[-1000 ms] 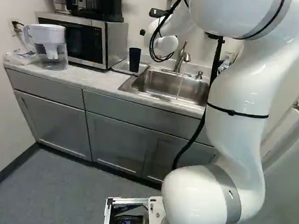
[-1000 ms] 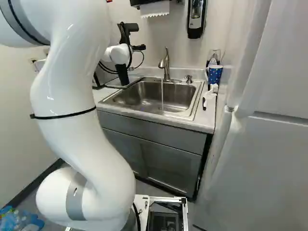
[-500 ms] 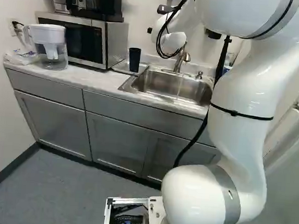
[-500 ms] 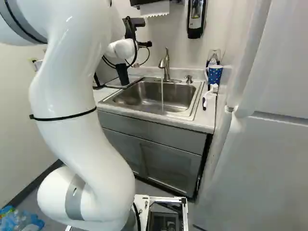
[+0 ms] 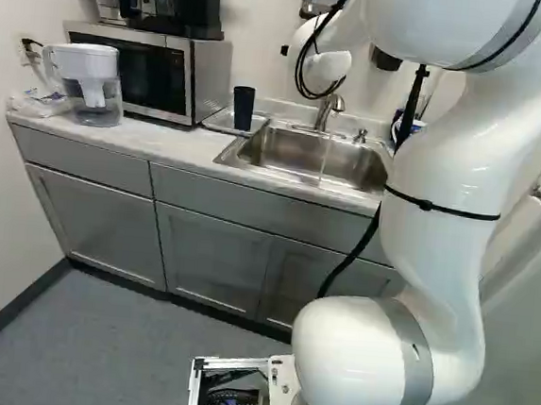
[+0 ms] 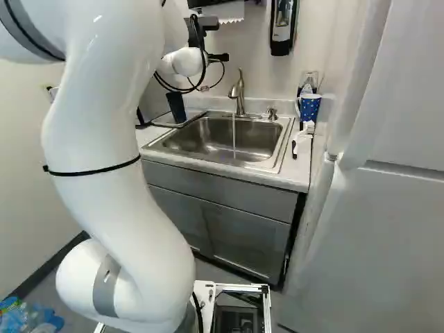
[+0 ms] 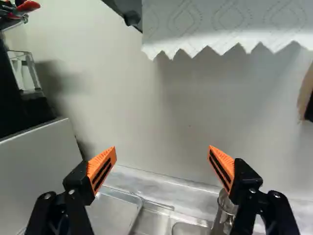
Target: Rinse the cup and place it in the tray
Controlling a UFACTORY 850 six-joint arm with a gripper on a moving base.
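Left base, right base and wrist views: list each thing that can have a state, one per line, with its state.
Black two-fingered hand: open, empty
Curved metal faucet: running, thin stream
Dark tapered cup: upright on the flat metal tray
Silver boxy microwave: door shut
Flat gray cabinet doors: shut
Clear plastic pitcher: white lid on

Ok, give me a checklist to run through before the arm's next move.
1. Cup standing upright in the tray: ok.
2. Jaws let go of the cup: ok; they stand wide apart with nothing gripped.
3. Jaws off the paper towel: ok, it hangs ahead of them, untouched.
4. Faucet shut off: not ok, water runs into the sink.
5. Inside of the cup rinsed clean: cannot tell.
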